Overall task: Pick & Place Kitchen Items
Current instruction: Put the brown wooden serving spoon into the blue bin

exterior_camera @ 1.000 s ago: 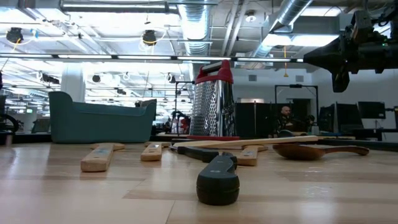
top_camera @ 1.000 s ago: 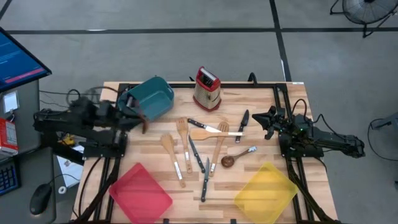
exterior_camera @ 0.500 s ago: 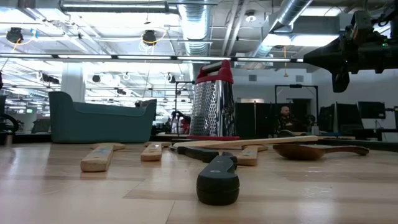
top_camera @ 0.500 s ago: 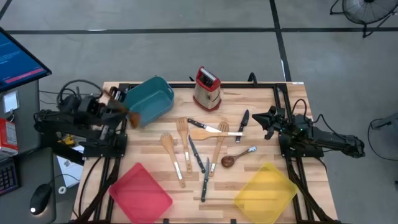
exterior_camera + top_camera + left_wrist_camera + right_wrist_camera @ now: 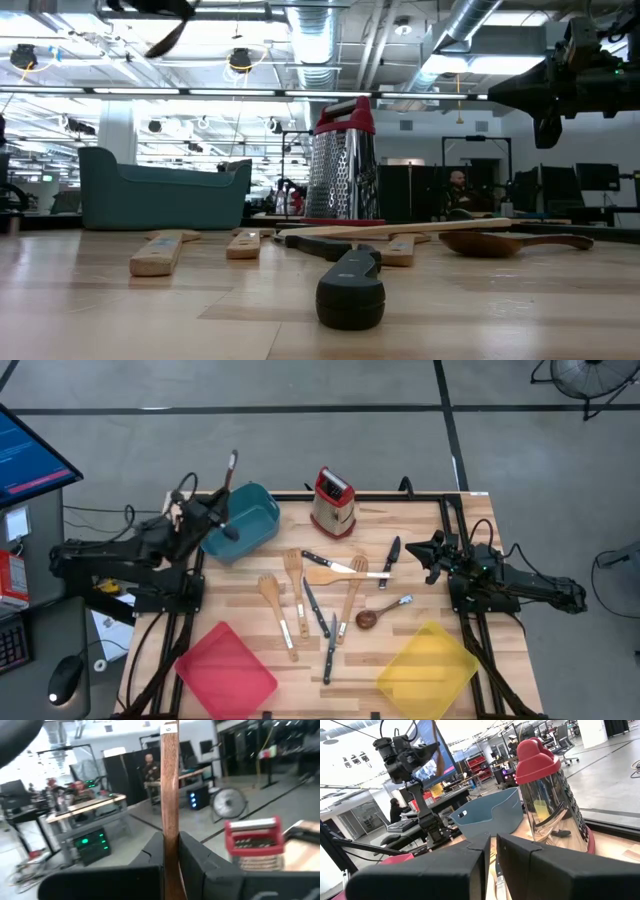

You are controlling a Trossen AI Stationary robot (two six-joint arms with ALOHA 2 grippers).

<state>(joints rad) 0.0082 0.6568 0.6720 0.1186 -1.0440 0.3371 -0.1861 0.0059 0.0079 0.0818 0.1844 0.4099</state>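
Counter (image 5: pixel 420 520): utensils (image 5: pixel 330 595) mostly unsorted | dark spoon (image 5: pixel 229 475) gripped upright by left fingers (image 5: pixel 222 512), held above teal bin (image 5: pixel 248 520) | right fingers (image 5: pixel 433 555) slightly open, empty, parked at counter's right edge.

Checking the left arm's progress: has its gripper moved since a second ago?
Yes. The left gripper, shut on a dark wooden utensil, has swung from the near side of the teal bin toward its far side.
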